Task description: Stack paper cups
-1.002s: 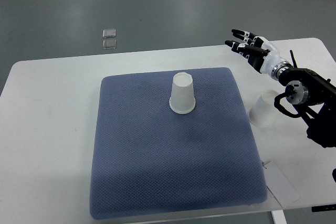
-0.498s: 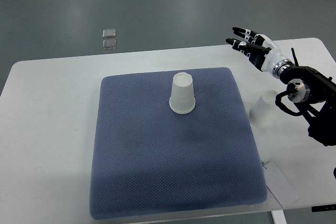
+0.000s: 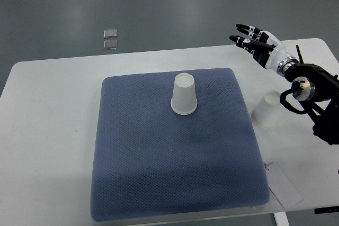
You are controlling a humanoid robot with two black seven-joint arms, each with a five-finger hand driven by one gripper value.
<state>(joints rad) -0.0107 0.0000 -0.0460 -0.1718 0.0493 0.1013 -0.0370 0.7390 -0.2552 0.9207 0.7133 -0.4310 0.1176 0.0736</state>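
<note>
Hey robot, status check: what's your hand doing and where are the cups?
Right hand open, holding nothing, over table's far right. One paper cup upside down on blue mat; second cup on table beside mat. Nothing in the way.

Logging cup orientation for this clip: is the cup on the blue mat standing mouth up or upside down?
Upside down. The paper cup on the blue mat shows its narrower closed base on top and flares to its wider rim against the mat.
</note>
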